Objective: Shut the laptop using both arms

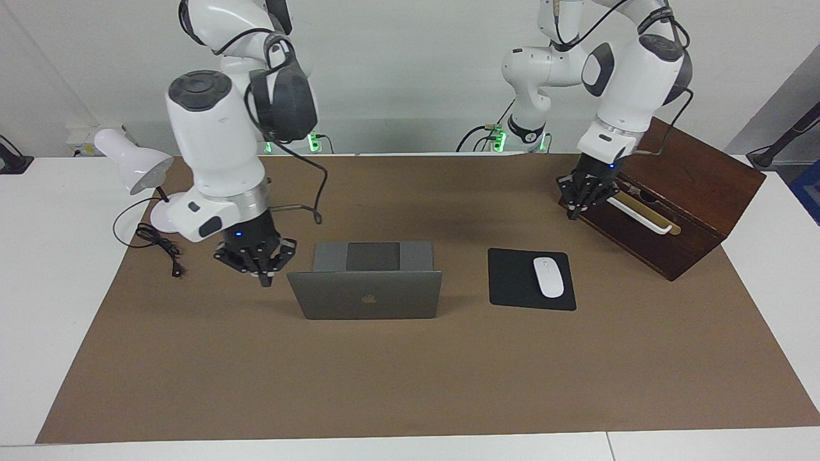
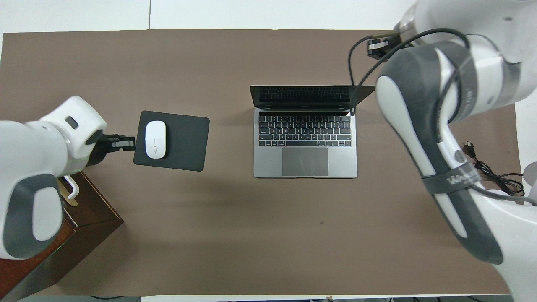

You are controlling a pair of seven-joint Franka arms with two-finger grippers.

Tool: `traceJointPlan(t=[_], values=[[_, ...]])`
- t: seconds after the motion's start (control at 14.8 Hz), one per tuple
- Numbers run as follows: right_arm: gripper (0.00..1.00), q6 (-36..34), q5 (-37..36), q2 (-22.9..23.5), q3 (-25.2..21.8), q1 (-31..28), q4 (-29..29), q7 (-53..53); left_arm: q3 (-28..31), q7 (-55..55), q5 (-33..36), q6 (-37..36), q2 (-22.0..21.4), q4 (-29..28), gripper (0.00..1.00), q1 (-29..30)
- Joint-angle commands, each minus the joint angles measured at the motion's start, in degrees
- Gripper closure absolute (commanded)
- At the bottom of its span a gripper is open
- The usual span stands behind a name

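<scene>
Laptop (image 1: 365, 288) mid-mat, lid open and upright, logo face turned away from robots, keyboard toward them; not yet closed. Right gripper (image 1: 262, 276) raised just beside lid's edge at right arm's end, likely staged to push lid down; finger state: cannot tell. Left gripper (image 1: 582, 203) well apart from laptop, in front of wooden box (image 1: 679, 211), near mouse pad (image 1: 530, 280); waiting, finger state: closed, empty. Mouse (image 1: 548, 276) on pad.

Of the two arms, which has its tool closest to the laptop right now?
The right tool, hanging just beside the open laptop at the lid's edge. The left tool is beside the wooden box, with the mouse pad lying between box and laptop.
</scene>
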Motion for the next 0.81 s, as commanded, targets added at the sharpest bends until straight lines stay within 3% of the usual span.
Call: traceJointPlan(t=[0.0, 0.41, 0.74], values=[[1.0, -0.93, -0.94, 1.77, 0.02, 1.92, 2.5, 3.16, 0.71, -4.61, -1.14, 12.29, -7.73, -13.06, 1.0, -6.82], [1.0, 0.22, -2.16, 3.53, 0.02, 7.1, 2.23, 10.71, 0.62, -11.66, -1.14, 26.28, -8.97, -18.79, 1.0, -19.48], [1.0, 2.68, -3.83, 4.59, 0.02, 10.19, 1.88, 15.03, 0.62, -10.61, -1.05, 36.75, -5.99, -20.47, 1.0, -24.94]])
